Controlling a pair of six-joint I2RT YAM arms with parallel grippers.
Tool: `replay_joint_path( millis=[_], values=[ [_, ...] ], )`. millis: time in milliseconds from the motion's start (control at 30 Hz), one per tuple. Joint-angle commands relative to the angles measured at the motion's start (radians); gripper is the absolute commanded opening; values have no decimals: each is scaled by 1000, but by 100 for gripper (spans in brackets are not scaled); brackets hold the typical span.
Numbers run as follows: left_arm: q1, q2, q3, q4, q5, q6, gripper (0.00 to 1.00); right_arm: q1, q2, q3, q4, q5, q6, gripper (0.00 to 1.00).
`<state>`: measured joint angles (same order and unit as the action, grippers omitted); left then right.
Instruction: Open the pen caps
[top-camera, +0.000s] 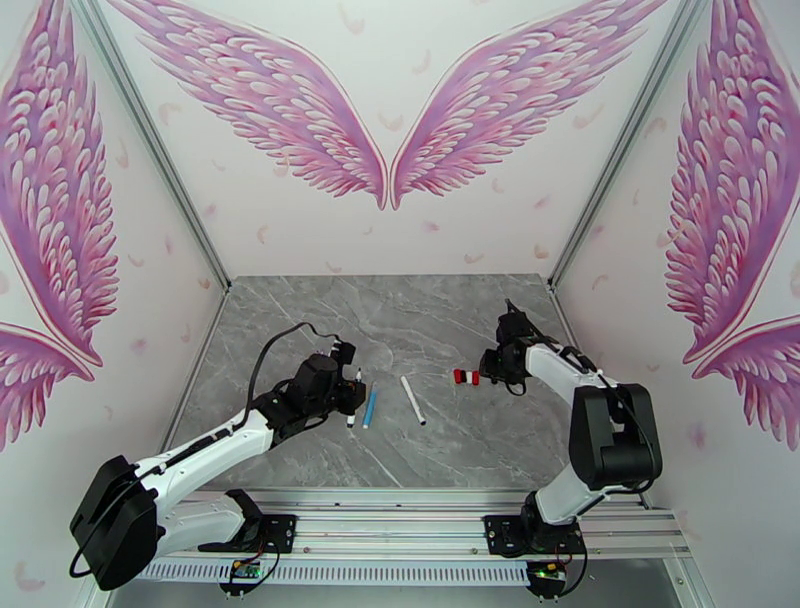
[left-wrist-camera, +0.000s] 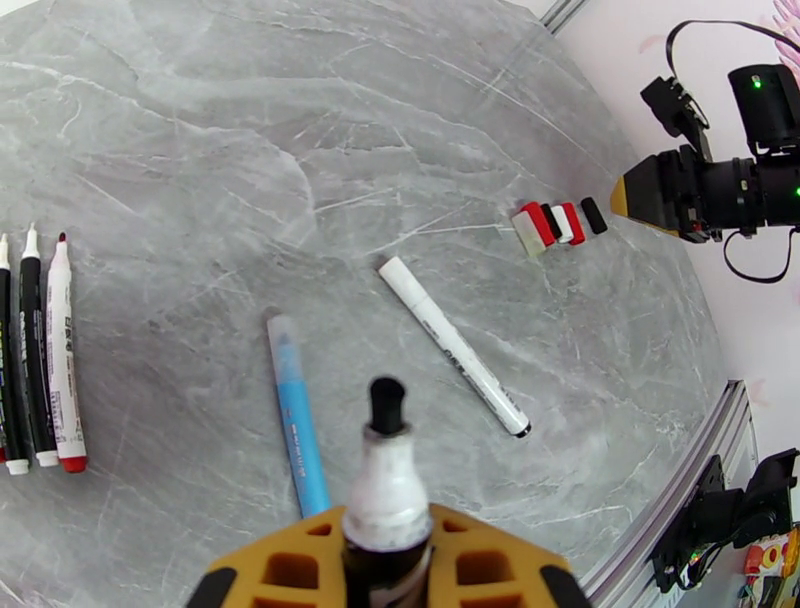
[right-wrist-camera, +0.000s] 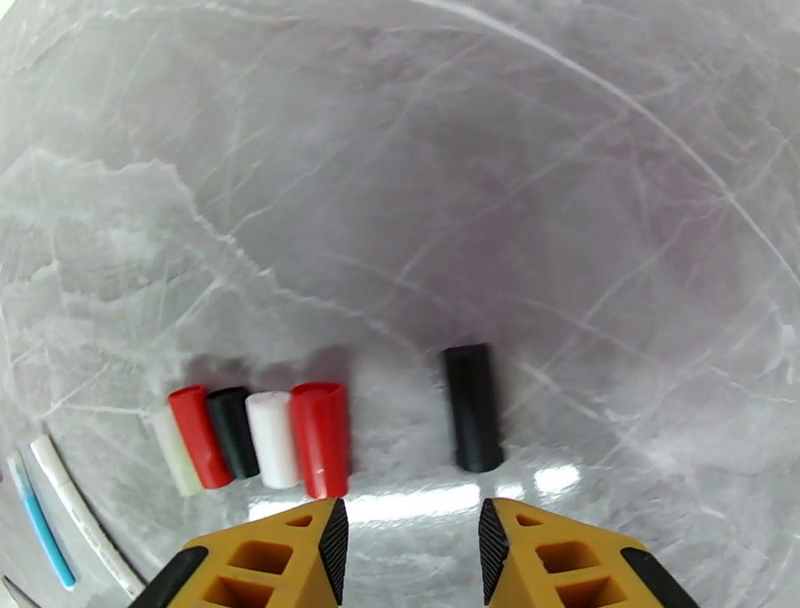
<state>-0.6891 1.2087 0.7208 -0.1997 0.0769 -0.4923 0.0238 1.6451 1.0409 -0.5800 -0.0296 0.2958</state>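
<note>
My left gripper (left-wrist-camera: 388, 535) is shut on a white pen (left-wrist-camera: 387, 470) whose black tip is bare and points away from the wrist; in the top view this gripper (top-camera: 352, 396) hovers left of centre. A blue pen (left-wrist-camera: 298, 415) and a white pen (left-wrist-camera: 455, 345) lie just beyond it. My right gripper (right-wrist-camera: 410, 522) stands open, low over the table, nothing between its fingers. A loose black pen cap (right-wrist-camera: 472, 405) lies just ahead of it. To its left, a row of red, black and white pen caps (right-wrist-camera: 260, 438) lies side by side; from above this cluster of caps (top-camera: 466, 377) sits beside the right gripper (top-camera: 486, 371).
Three uncapped pens (left-wrist-camera: 40, 370) lie parallel at the far left of the left wrist view. The grey marble table (top-camera: 400, 320) is walled in by panels painted with pink wings. A metal rail (top-camera: 400, 530) carries the arm bases along the near edge.
</note>
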Motion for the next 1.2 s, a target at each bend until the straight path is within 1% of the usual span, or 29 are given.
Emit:
replay_joint_path(
  millis=[0,267,467,1000,1167],
  values=[
    [4,-10,33,-55,-40,16,0,-13,28,-2,30,30,14,43],
    [18,10,67,-131,-78,55,0,-24,74,15,46,-23,-1,39],
    [25,16,75,-133,-72,59,0,-27,114,29,51,8,-1,34],
    [26,19,65,-122,-61,54,0,-27,156,52,45,28,-9,27],
    [26,15,58,-116,-57,48,0,-25,153,50,39,16,-11,19]
  ],
)
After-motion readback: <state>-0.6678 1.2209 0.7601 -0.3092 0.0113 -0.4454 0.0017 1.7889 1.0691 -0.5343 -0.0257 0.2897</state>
